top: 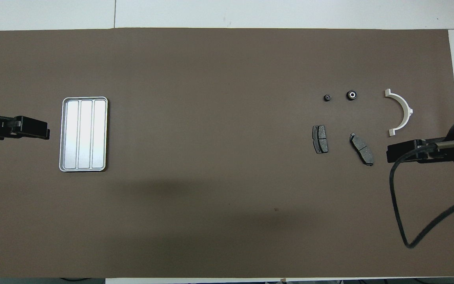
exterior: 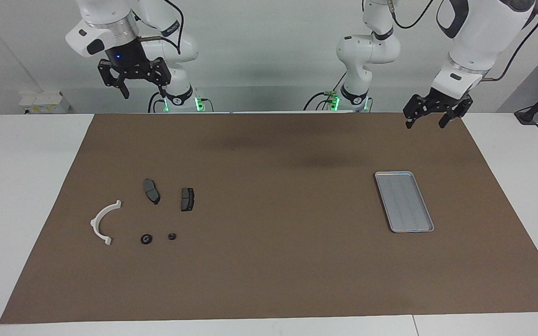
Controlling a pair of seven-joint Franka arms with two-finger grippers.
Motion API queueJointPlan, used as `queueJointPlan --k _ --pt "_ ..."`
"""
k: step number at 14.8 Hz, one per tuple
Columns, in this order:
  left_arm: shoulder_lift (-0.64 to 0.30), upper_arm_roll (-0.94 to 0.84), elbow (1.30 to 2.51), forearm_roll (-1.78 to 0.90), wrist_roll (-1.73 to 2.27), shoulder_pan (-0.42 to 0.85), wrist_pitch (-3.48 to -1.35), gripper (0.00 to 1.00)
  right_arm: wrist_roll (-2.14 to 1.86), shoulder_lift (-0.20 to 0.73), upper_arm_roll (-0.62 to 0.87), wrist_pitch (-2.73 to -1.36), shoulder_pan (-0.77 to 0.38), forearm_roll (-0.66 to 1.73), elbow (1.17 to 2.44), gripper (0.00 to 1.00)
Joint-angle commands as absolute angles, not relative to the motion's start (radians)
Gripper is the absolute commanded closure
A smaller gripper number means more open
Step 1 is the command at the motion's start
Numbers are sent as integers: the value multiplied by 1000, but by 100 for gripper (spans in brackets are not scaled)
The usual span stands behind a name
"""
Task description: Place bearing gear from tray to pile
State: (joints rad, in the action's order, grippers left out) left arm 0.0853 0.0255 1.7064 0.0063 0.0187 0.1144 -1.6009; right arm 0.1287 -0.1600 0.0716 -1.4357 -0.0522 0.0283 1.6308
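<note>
Left gripper (exterior: 425,117) and right gripper (exterior: 140,89) raised, fingers apart.

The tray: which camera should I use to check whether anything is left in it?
The overhead view. It looks almost straight down into the tray, so the whole floor between the ridges and the rim shows, with nothing lying on it. The facing view shows the tray slantwise, foreshortened and dull grey; it also looks bare there, but less clearly.
</note>
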Motion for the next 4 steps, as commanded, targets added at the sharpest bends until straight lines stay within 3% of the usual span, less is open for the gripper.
queueJointPlan --k 1,4 --pt "117 34 1732 5 8 127 -1583 0 132 -166 75 -1454 -37 54 1644 0" --pt "117 34 1730 5 8 130 -1585 0 132 -166 75 -1454 -35 52 1644 0"
